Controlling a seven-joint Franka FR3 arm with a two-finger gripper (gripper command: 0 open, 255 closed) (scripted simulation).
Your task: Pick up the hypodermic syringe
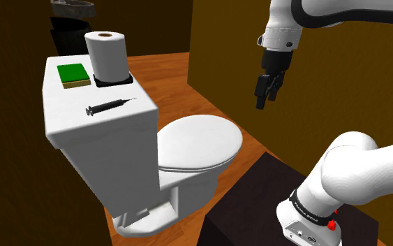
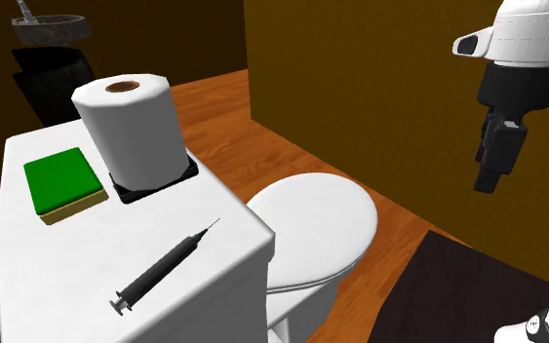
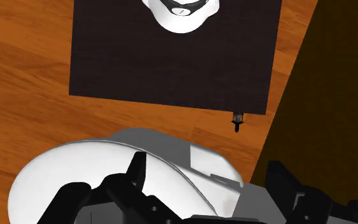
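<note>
Nothing of the job is done yet, as far as I can judge: the syringe [image 1: 107,106] lies untouched on the toilet tank lid [image 1: 62,115], and the end effector [image 1: 261,103] hangs in the air well apart from it, out past the bowl and above the level of the lid. Its two black fingers are spread, with nothing between them, and they point downward. From the wrist view they look down on the closed toilet seat [image 3: 75,172], the wooden floor [image 3: 25,83] and the dark stand [image 3: 171,63], not on the tank. So the whole approach is left: carry the hand across over the lid, come down on the barrel, close and lift. The syringe is dark and slim, lying flat near the lid's end farthest from the paper roll [image 1: 107,52], its needle aimed at the edge on the bowl's side. The white roll stands upright in a black holder [image 1: 116,81] by that same edge, and a green sponge [image 1: 72,73] lies just beside it, toward the opposite edge. The lid is plain, smooth white. Around it are mustard-brown walls [image 1: 223,49], with some dark shapes behind the tank that I cannot make out.
</note>
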